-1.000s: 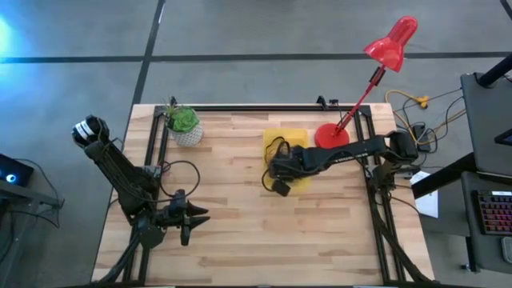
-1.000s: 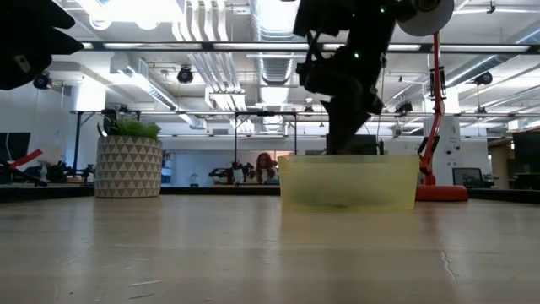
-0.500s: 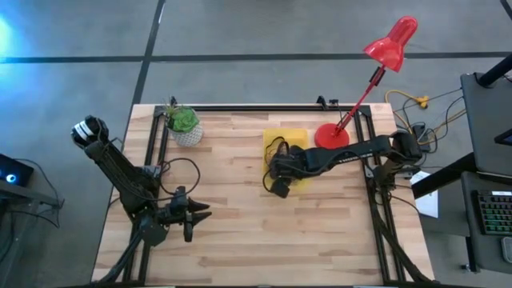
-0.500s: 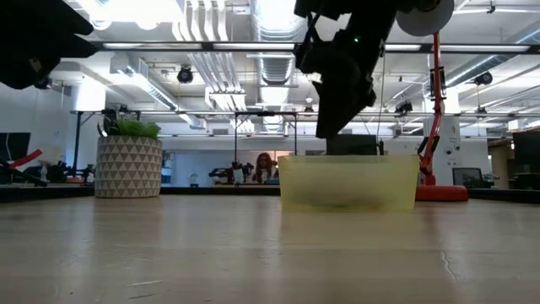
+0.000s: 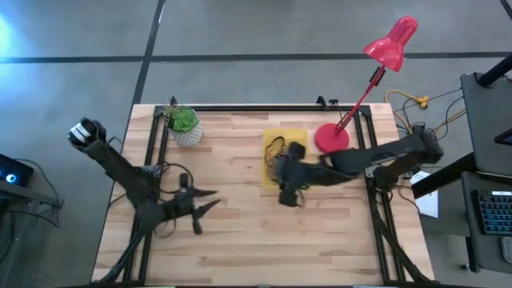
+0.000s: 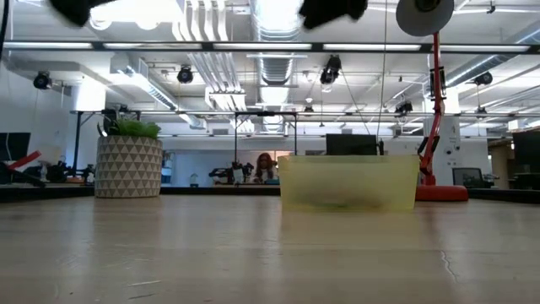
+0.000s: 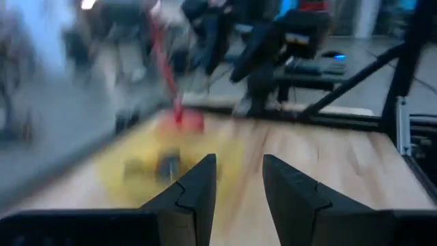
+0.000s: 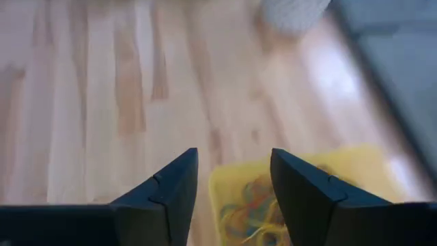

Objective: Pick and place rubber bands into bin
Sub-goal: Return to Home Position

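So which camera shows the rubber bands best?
Right wrist view: it looks into the shallow translucent yellow tray at the colourful rubber bands. High view: right arm covers most. Low view: only the tray's wall. Left wrist view: a yellow patch.

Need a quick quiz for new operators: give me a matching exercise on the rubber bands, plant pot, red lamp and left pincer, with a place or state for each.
Things
1 rubber bands
2 plant pot
3 red lamp
4 left pincer

Places or states
a open, holding nothing
b on the table, on the right-arm side of the bin
c inside the bin
d on the table, on the bin's left-arm side

Pairs: 1-c, 2-d, 3-b, 4-a
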Action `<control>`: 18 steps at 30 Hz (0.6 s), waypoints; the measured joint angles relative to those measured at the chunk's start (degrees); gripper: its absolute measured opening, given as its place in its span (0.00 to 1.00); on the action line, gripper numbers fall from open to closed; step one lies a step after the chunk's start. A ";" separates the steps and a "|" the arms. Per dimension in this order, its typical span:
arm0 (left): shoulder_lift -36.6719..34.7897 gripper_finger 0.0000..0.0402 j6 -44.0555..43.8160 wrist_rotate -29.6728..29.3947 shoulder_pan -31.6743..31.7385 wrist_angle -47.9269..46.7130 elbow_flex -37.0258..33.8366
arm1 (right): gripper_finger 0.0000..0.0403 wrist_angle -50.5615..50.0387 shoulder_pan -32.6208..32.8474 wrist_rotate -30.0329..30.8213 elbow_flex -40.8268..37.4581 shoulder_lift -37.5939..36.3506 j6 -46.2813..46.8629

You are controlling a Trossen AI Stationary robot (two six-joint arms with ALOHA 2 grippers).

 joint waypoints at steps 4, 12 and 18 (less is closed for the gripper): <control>0.00 0.26 31.78 28.70 12.27 23.69 0.11 | 0.41 0.12 5.18 14.51 -2.60 -7.35 -0.28; 5.10 0.26 28.56 36.77 31.67 32.36 5.72 | 0.39 1.47 12.09 22.19 -15.28 -26.13 1.39; 7.35 0.26 31.65 24.51 32.96 29.31 3.74 | 0.40 13.86 15.01 22.17 -31.42 -42.44 -1.23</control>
